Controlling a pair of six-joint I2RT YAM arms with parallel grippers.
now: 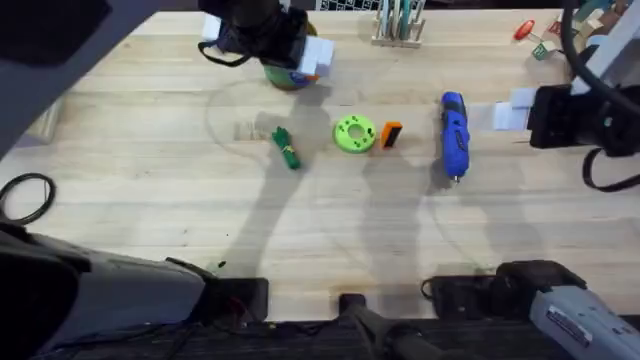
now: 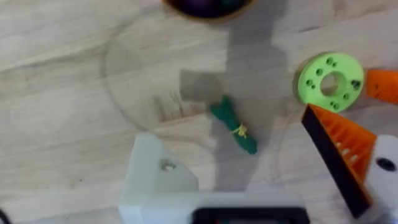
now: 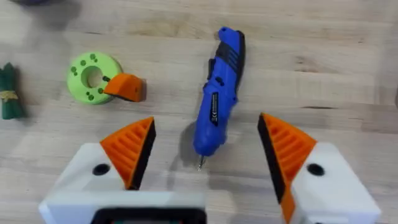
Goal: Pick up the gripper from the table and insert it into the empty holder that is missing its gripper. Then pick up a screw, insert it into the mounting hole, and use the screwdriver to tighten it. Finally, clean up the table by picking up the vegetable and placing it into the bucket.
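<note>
You have one green disc [image 1: 354, 133] near the middle of the wooden table [image 1: 150, 200]; take it as your landmark. One orange-and-black gripper [image 1: 391, 134] lies just beside the disc, on the side toward the one blue screwdriver [image 1: 454, 137], which lies a little farther out that way with its metal tip pointing toward the arm bases. One dark-green vegetable [image 1: 286, 148] lies near the disc on the opposite side, tied with a yellow band. One bucket [image 1: 290, 75] sits beyond the disc, partly hidden under the left arm.

Your left claw [image 2: 267, 180] hangs above the vegetable, its fingers apart with nothing between them. Your right claw [image 3: 205, 149] hovers over the screwdriver's tip end, fingers spread wide on either side of it, not touching.

The table is pale wood. At its far edge stands one rack [image 1: 398, 25] of upright tools, and one black cable loop [image 1: 25, 197] lies at the left edge
</note>
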